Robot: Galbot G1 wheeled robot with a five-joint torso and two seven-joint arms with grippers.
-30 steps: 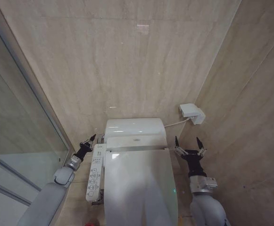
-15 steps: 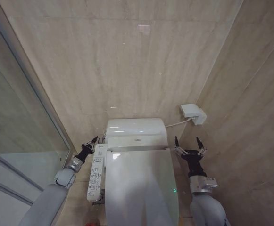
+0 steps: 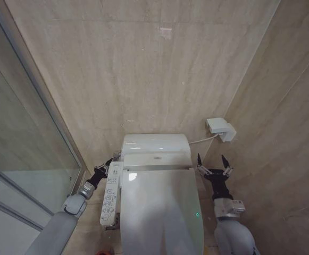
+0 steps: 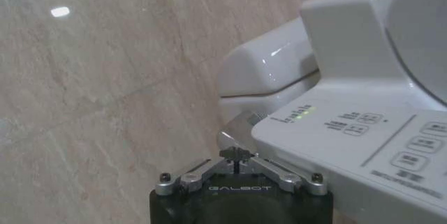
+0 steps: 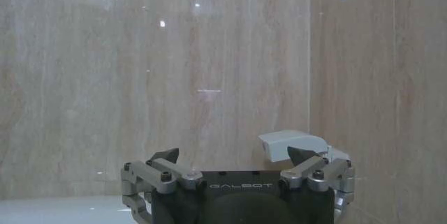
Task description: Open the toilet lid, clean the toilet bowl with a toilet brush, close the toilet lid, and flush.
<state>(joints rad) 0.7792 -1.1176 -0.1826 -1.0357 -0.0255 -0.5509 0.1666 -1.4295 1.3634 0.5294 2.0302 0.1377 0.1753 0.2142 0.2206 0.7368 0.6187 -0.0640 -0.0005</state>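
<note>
The toilet lid (image 3: 162, 212) is down, a glossy white oval that covers the toilet bowl, which is hidden. The toilet brush is out of view. My left gripper (image 3: 105, 166) is shut and sits at the toilet's left side, by the back end of the white control panel (image 3: 110, 194). In the left wrist view its closed tips (image 4: 236, 154) point at a chrome flush lever on the tank's side. To the right of the toilet my right gripper (image 3: 211, 162) is open, holds nothing and points up at the wall (image 5: 232, 155).
The white tank (image 3: 155, 143) stands against the beige tiled back wall. A white wall box (image 3: 220, 129) with a cable is mounted at the right corner. A glass shower partition (image 3: 21, 149) runs along the left. A sliver of something red (image 3: 104, 252) lies on the floor.
The head camera has shifted a little, so the whole picture has moved. My left gripper has edged closer to the toilet's left side. The right arm has stayed where it was.
</note>
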